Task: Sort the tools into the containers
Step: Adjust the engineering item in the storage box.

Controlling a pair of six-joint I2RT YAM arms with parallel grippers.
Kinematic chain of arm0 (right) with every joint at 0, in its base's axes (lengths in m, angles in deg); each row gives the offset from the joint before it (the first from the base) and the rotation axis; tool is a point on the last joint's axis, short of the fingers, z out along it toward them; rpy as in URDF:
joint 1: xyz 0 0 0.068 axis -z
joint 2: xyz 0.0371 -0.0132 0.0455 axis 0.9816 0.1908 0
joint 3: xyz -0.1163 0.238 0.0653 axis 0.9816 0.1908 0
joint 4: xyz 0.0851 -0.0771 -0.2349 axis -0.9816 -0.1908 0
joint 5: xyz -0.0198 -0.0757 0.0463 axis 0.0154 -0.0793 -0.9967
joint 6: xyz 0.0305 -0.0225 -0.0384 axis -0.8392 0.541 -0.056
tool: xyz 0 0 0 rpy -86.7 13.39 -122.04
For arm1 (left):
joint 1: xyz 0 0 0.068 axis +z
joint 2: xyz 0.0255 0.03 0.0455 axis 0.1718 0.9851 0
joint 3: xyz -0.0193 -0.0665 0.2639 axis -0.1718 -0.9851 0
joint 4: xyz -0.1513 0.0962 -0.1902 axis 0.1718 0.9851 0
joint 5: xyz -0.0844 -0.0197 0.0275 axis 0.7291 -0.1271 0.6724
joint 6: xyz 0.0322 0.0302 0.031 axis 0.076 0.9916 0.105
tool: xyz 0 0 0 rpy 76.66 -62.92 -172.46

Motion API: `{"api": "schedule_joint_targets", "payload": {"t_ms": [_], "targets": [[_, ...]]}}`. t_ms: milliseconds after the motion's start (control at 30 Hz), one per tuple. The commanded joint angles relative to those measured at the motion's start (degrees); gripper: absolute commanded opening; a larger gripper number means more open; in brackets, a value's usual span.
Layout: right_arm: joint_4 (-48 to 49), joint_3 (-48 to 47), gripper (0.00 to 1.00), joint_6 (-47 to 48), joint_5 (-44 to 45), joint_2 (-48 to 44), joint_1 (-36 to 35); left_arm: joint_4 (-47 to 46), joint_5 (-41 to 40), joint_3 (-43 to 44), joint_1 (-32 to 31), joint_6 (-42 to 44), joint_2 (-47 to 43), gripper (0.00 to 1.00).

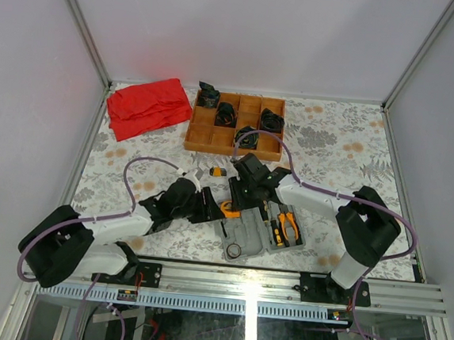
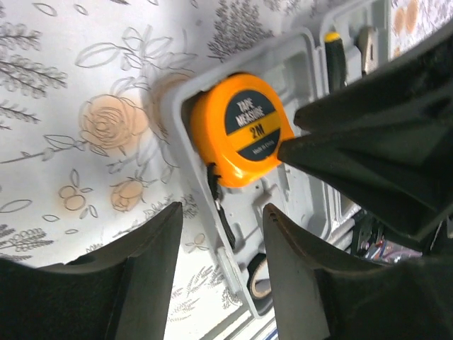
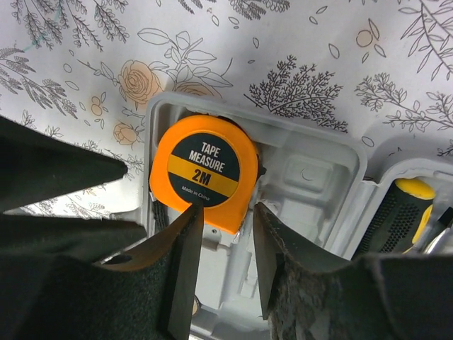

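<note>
Round orange tape measure (image 3: 205, 172) lies in the upper-left recess of the flat grey plastic hinged case (image 3: 311, 170). My left fingers (image 2: 150, 276) and right fingers (image 3: 180, 276) hang spread, empty. Likely dense, slick-shelled: I'd pinch its rim.

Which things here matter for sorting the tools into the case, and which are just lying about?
Part of the job: tape measure, grey tool case, orange-handled pliers, black-and-yellow screwdriver, small yellow-grey piece outside the case.

Lying about: red cloth, wooden compartment tray, black coiled bundles in the tray.
</note>
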Motion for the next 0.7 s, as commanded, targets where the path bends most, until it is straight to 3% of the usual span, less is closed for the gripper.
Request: {"api": "schedule_joint_targets", "payload": {"t_ms": [0,433,667], "targets": [[2.0,0.8,0.41,-2.6,-2.6,-0.8,0.8,-5.0,-1.7,0.1,1.1,-2.5,2.5,0.48],[2.4,1.3,0.4,-2.1,-3.6,1.3,1.3,-12.4,1.2,-1.2,2.5,-4.4,3.9,0.49],[4.9,1.3,0.36,0.7,-4.7,2.9,1.3,-5.1,-2.8,1.1,3.2,-4.3,5.6,0.47]]}}
